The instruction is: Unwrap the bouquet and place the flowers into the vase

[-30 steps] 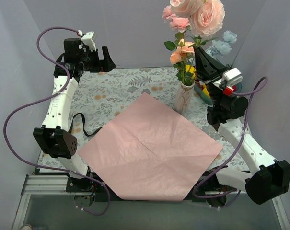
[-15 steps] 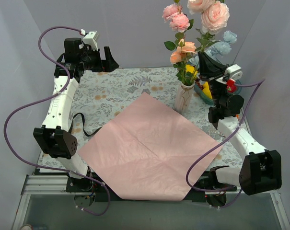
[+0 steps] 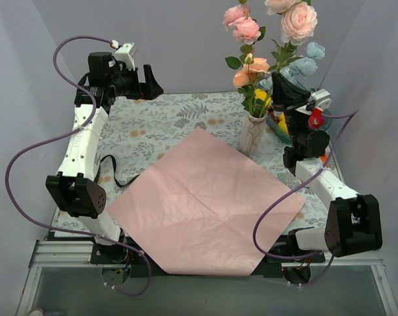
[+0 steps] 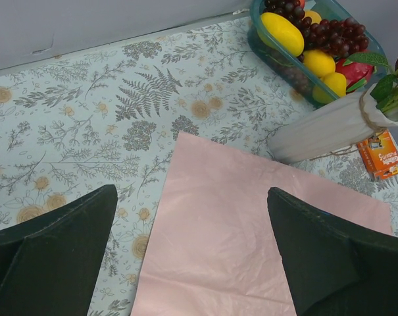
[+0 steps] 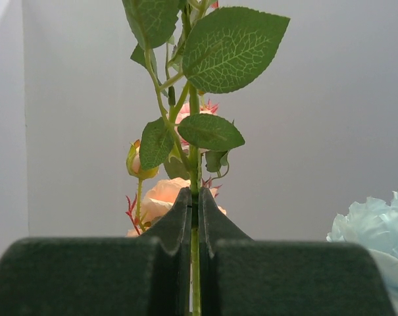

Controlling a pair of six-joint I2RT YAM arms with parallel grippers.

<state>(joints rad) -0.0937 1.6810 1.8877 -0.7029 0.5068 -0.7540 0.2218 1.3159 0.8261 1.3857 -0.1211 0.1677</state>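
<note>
right gripper [image 5: 194,197] clamped on upright stem of flowers [image 5: 210,131] | vase [image 3: 252,135] below jaws, slightly leftward | left gripper [image 4: 192,194] jaws apart, far off

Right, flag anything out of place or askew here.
The paper lies spread open, its near corner hanging past the table edge. The ribbon trails loose beside it, on the left. Nothing spilled or damaged.

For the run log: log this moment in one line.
right gripper: shut on stem | left gripper: open | vase: some flowers in | paper: spread flat
</note>
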